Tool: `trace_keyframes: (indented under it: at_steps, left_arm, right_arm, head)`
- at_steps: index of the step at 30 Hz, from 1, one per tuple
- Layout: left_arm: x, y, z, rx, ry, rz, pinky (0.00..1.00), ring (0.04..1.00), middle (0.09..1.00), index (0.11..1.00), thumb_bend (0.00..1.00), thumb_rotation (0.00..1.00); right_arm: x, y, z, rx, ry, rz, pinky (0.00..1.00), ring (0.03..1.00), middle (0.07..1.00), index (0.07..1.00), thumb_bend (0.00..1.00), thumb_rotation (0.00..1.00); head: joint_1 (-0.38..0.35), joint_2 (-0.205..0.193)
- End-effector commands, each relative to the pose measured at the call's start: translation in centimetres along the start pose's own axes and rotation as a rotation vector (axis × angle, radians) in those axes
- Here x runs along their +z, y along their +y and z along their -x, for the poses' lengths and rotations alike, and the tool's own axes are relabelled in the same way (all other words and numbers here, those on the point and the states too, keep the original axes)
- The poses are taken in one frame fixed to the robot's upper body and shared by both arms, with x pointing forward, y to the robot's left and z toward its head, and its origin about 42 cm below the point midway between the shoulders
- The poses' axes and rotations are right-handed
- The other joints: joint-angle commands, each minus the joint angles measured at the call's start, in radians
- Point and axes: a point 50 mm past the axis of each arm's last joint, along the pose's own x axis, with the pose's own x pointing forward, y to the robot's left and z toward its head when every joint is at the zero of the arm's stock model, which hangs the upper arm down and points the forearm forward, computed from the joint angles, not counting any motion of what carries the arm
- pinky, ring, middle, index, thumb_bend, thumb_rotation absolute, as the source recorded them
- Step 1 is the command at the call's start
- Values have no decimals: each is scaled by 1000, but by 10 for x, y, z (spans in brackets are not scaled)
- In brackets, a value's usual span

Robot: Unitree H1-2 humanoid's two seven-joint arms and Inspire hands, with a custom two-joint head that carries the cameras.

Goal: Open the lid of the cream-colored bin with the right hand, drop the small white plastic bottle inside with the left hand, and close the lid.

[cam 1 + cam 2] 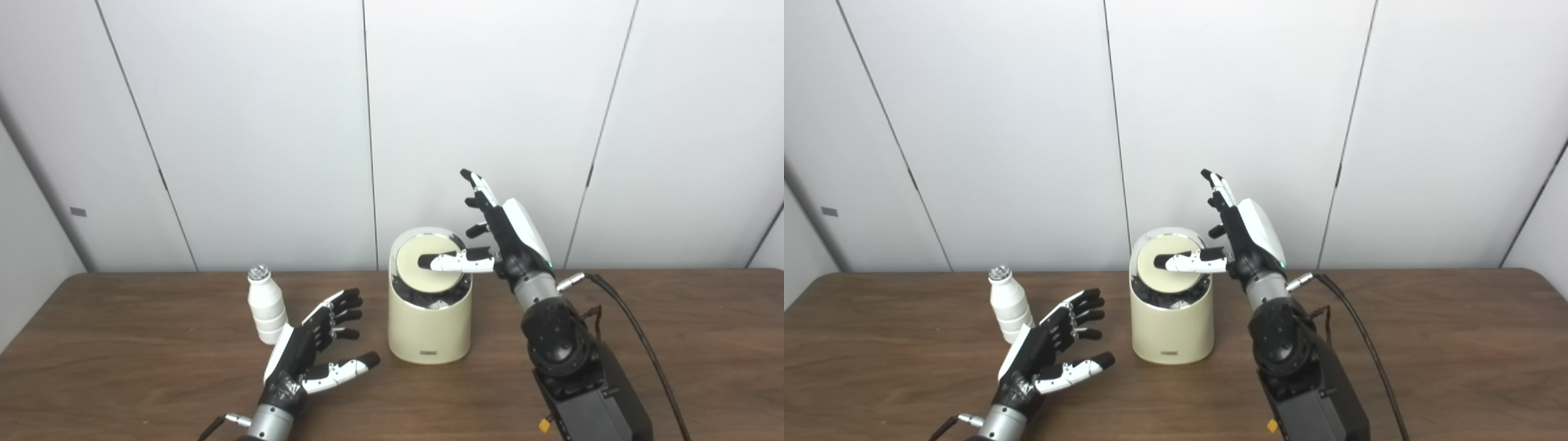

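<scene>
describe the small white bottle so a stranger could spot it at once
On the brown wooden table, look left of the cream-colored bin. The small white bottle stands upright behind the open left hand, ribbed, with a silvery foil top.

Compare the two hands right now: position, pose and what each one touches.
The right hand is raised beside the bin, thumb laid across its lid; the left hand sits low over the table next to the bottle, touching nothing visible. The right hand's fingers point upward; the left's reach toward the bin. Both are open, holding nothing.
</scene>
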Motion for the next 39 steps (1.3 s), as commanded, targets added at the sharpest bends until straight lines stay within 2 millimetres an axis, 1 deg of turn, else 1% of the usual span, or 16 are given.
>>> trace_keyframes:
  at_steps: [1,3,5,11,12,14,16,19,22,25,32,36,39]
  left_arm:
    - [18,1,-16,1,-100,-19,698,814,845,867,769,171]
    - [19,0,-16,3,-101,-24,695,813,845,866,762,166]
    - [19,0,-16,4,-101,-25,700,812,846,869,746,151]
    - [20,0,-16,8,-105,-42,696,804,845,871,741,163]
    - [20,0,-16,8,-105,-41,689,800,843,869,744,163]
    - [20,0,-16,8,-105,-39,689,800,843,869,747,162]
    - [21,0,-16,9,-106,-40,688,799,841,866,749,163]
    - [22,0,-16,8,-106,-38,687,800,841,865,748,163]
    - [21,-1,-16,5,-105,-35,690,805,844,864,745,161]
    - [22,-2,-16,2,-106,-35,685,805,845,863,743,159]
    - [24,-3,-15,-5,-113,-43,679,807,848,867,733,162]
    - [23,-3,-15,-4,-112,-42,678,804,846,866,736,159]
    - [24,-4,-16,-5,-114,-41,680,805,845,866,737,158]
  right_arm:
    - [25,-11,-13,-33,-97,20,636,884,1000,965,924,275]
    - [22,-11,-13,-27,-98,46,652,898,1000,971,934,285]
    - [20,-11,-14,-27,-105,81,704,933,1000,974,969,327]
    - [16,-14,-16,-27,-109,135,724,939,1000,973,1000,348]
    - [15,-15,-16,-24,-109,142,724,938,1000,975,1000,370]
    - [13,-16,-16,-22,-109,151,725,938,1000,977,1000,377]
    - [13,-17,-16,-23,-109,154,726,936,1000,975,990,305]
    - [12,-18,-16,-20,-106,166,726,932,1000,974,965,240]
    - [11,-17,-17,-9,-106,193,727,930,1000,977,935,206]
    - [11,-16,-18,0,-108,201,718,930,1000,972,925,171]
    - [12,-13,-21,17,-118,230,692,932,1000,973,917,141]
    - [14,-11,-21,19,-144,279,672,919,1000,973,917,151]
    - [17,-10,-21,11,-169,345,675,898,1000,971,928,165]
  head:
    - [1,1]
    - [1,1]
    - [1,3]
    - [1,3]
    - [1,3]
    - [1,3]
    - [2,7]
    - [2,7]
    - [2,7]
    - [4,11]
    - [4,15]
    - [5,16]
    - [7,17]
